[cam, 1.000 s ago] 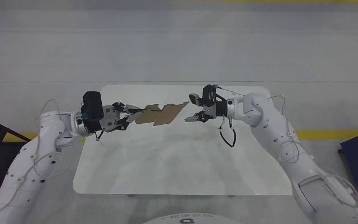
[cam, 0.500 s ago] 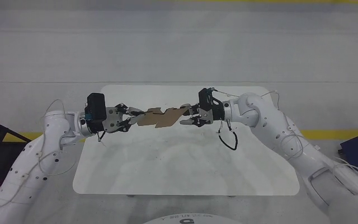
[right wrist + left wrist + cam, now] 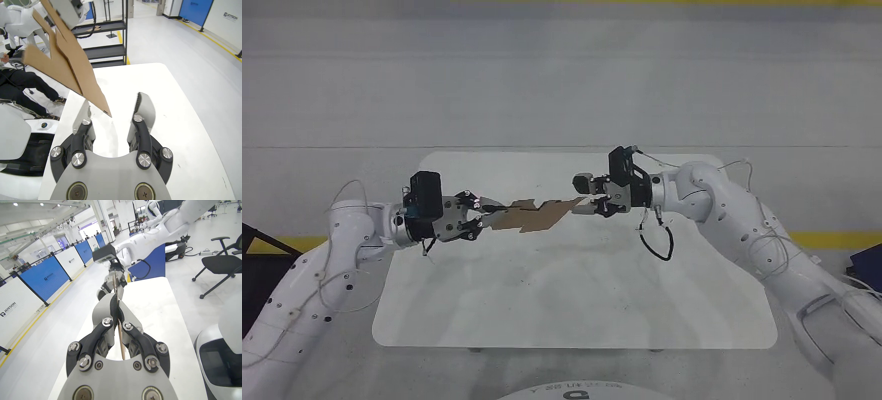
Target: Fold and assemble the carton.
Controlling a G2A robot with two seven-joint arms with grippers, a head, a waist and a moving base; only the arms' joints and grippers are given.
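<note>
Left gripper (image 3: 480, 212) stayed clamped on the flat carton's (image 3: 537, 214) left end, holding it above the table (image 3: 572, 300), while I had moved my right gripper (image 3: 588, 201), fingers apart, in around its right tip.

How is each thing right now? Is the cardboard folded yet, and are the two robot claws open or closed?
carton, flat, not yet folded, held up in the air above the table.
left gripper, jaws shut on one end of the carton.
right gripper, jaws open, the carton's pointed corner between them, not pinched.
</note>
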